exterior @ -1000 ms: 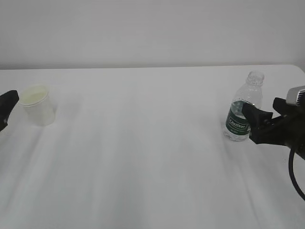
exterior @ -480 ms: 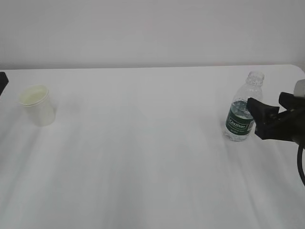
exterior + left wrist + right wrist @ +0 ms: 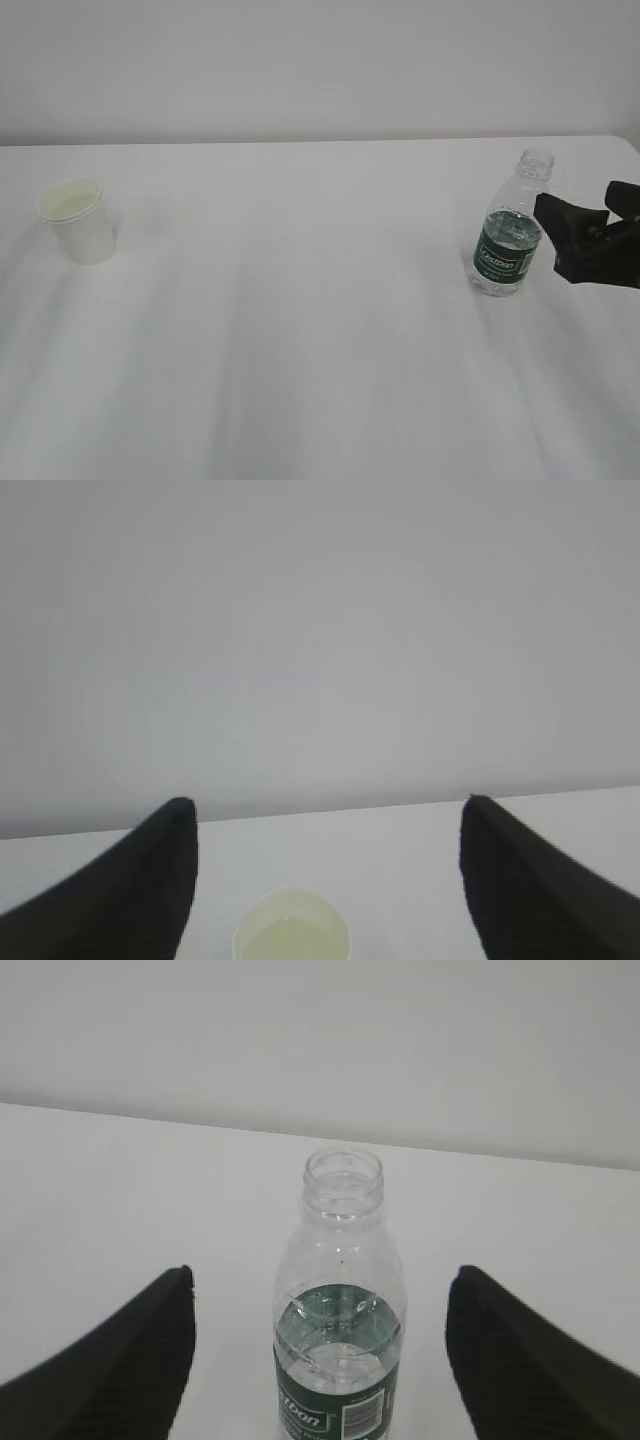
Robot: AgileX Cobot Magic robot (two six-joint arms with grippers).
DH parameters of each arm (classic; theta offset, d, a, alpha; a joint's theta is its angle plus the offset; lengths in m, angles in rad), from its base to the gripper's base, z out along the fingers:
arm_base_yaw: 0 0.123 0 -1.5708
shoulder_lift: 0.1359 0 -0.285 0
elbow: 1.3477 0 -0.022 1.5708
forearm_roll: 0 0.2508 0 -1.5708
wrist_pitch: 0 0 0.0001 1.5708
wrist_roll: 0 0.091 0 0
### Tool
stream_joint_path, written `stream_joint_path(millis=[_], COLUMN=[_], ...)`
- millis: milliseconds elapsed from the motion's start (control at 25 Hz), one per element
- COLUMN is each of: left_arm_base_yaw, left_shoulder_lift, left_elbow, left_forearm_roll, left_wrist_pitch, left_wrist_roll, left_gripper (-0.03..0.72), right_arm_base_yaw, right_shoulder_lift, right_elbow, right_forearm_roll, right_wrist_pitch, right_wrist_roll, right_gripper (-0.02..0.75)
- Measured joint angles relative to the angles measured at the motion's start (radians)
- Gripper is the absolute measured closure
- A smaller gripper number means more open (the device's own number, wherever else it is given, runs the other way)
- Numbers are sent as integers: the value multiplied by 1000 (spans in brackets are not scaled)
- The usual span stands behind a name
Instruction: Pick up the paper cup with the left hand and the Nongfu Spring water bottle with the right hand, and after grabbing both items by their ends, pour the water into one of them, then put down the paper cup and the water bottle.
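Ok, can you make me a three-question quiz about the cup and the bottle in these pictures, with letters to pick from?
1. Where does the small white paper cup stand on the white table in the exterior view?
A. far left
B. middle
C. beside the bottle

2. What colour is the label band on the small clear plastic water bottle?
A. red
B. dark green
C. yellow

3. What is the black right tool doing?
A. squeezing the bottle
B. open, touching nothing
C. lifting the cup

Answers:
1 A, the cup sits near the left edge, far from the bottle.
2 B, the band is dark green with white lettering.
3 B, the right wrist view shows its jaws spread wide, with gaps on both sides of the bottle.
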Motion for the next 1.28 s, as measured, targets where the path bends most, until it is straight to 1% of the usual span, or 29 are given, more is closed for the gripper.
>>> stream_joint_path(millis=[600, 880, 1280], left_arm_base_yaw=[0, 0, 0], left_shoulder_lift=[-211, -334, -494], left_elbow=[0, 0, 1], left_forearm_roll=[-11, -11, -11], left_wrist_pitch=[191, 294, 409], left_wrist_roll=[-37, -62, -85], left_gripper=[101, 101, 130], right_arm_base_yaw=[0, 0, 0], right_shoulder_lift=[-204, -311, -433], right_elbow=[0, -19, -24], right_forearm_roll=[17, 17, 17], right_wrist_pitch=[215, 355, 442], right_wrist_roll=[0, 0, 0], right_gripper=[145, 145, 145])
